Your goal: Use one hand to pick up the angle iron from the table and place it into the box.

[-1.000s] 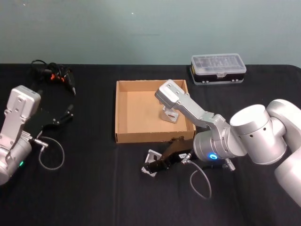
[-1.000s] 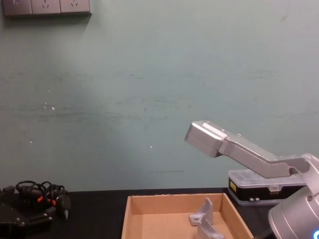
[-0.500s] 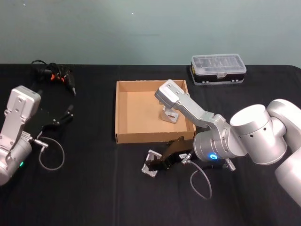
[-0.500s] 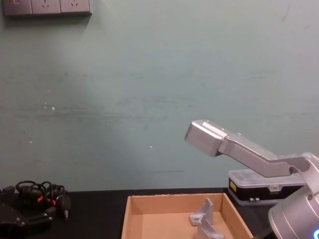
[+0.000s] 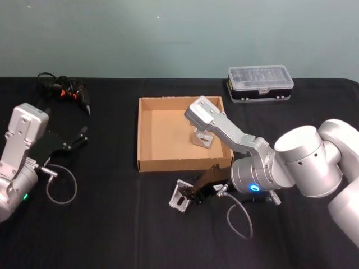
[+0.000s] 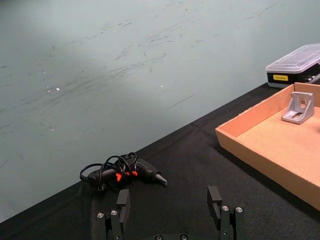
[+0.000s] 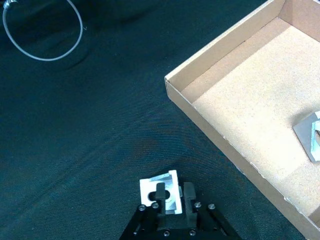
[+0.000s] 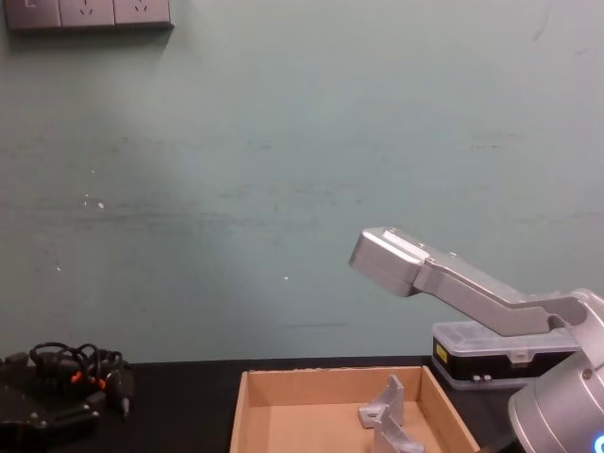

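The fingers (image 7: 160, 194) of the black right gripper (image 7: 174, 190) are pinched on a flange of the small silver metal angle iron (image 7: 149, 186), down at the matte black worktop (image 7: 75, 150) just outside the near wall of the shallow tan cardboard box (image 7: 220, 135); the box lies ahead of the fingers (another bracket (image 7: 310, 135) rests inside). The left gripper (image 6: 169, 195), fingers spread, idles far left.

A scuffed pale green wall behind a black table

The wall (image 8: 283, 142) was painted a flat, pale green and bore faint horizontal scratches, thin dark marks and a few small white specks. A row of grey sockets (image 8: 87, 12) sat high at its left in the chest view. The matte black table (image 5: 112, 224) ran right up to the wall's foot, and the light fell soft and even, without hard shadows.
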Motion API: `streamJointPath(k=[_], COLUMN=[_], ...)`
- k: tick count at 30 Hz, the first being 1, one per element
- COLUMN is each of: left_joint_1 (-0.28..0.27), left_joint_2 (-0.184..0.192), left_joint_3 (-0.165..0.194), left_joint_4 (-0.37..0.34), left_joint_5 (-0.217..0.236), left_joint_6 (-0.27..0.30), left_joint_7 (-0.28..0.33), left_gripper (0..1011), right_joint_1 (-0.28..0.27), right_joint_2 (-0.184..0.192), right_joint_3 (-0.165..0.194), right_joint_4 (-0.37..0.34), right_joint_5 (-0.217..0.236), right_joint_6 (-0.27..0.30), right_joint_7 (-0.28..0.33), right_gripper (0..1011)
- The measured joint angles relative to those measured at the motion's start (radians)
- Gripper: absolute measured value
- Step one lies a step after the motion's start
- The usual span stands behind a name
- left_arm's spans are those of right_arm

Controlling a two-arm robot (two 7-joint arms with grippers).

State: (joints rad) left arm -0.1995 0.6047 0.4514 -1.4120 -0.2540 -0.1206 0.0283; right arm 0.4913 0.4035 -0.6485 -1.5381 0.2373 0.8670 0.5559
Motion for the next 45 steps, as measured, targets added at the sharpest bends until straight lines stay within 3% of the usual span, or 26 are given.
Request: streamJointPath(k=[7,17,26,29,34,39,45], left_joint_1=[0.000,0.000,0.000,0.000,0.000,0.000,0.000], left_joint_2=[0.000,0.000,0.000,0.000,0.000,0.000,0.000], left_joint_3=[0.000,0.000,0.000,0.000,0.000,0.000,0.000], left_joint_4=[0.000,0.000,0.000,0.000,0.000,0.000,0.000], left_joint_5=[0.000,0.000,0.000,0.000,0.000,0.000,0.000], left_joint_6=[0.000,0.000,0.000,0.000,0.000,0.000,0.000], left_joint_7=[0.000,0.000,0.000,0.000,0.000,0.000,0.000], left_gripper=[1011,1011,1011,1011,1011,1012,1011], right_joint_1=[0.000,0.001,0.020,0.030,0.053,0.090,0.160], right_joint_2=[0.000,0.002,0.009,-0.007,-0.042,-0.097,-0.166], right_joint_3=[0.000,-0.003,-0.012,0.006,0.029,0.051,0.054], right_joint_4=[0.000,-0.003,-0.096,-0.134,-0.135,-0.067,0.074], right_joint_5=[0.000,-0.001,-0.013,-0.013,-0.023,-0.042,-0.088], right_joint_6=[0.000,0.001,0.014,0.031,0.050,0.073,0.070], right_joint_7=[0.000,0.000,0.003,-0.017,-0.052,-0.089,-0.130], right_gripper=[78,78,78,78,78,78,79])
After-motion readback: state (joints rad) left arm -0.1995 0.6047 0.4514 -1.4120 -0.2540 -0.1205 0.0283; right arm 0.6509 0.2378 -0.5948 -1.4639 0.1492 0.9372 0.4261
